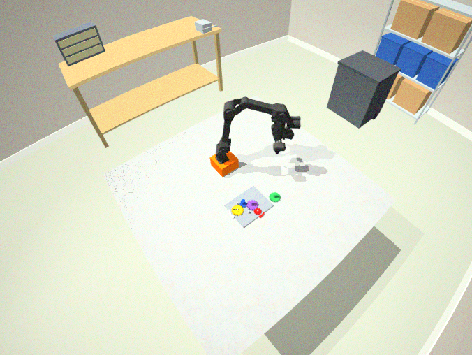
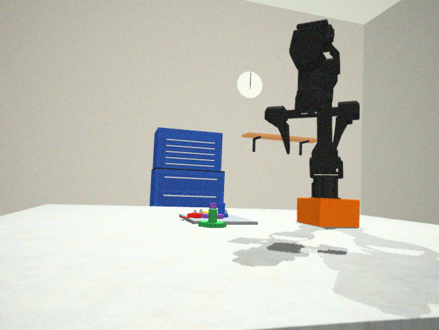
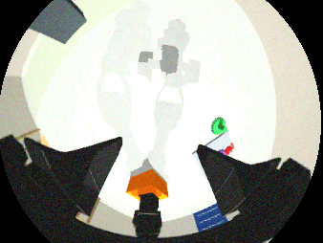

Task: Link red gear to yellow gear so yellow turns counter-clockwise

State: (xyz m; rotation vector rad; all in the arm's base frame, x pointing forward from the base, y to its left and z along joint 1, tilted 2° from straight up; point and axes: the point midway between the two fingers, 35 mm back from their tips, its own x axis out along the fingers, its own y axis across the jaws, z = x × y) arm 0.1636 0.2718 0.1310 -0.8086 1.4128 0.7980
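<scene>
My gripper (image 2: 311, 151) (image 3: 161, 144) is open and empty, high above the table, away from the grey board (image 1: 253, 191) (image 2: 245, 221). The yellow gear (image 1: 237, 210) is at the board's left in the top view, the red gear (image 1: 257, 212) (image 2: 194, 215) at its right. A purple gear (image 1: 252, 205) (image 2: 212, 215) and a small blue gear (image 1: 243, 203) (image 2: 221, 208) with upright handles are on the board between them. Exact tooth contact is too small to tell. A short empty peg (image 1: 249, 212) shows near the purple gear. A green gear (image 1: 274, 197) (image 2: 212, 224) (image 3: 218, 125) stands on the table beside the board.
The orange base (image 1: 224, 163) (image 2: 328, 212) (image 3: 147, 184) of the arm stands behind the board in the top view. The arm's shadows fall on the table beside the base. A workbench (image 1: 141, 42), a dark cabinet (image 1: 358, 91) and a blue drawer cabinet (image 2: 188, 188) stand off the table.
</scene>
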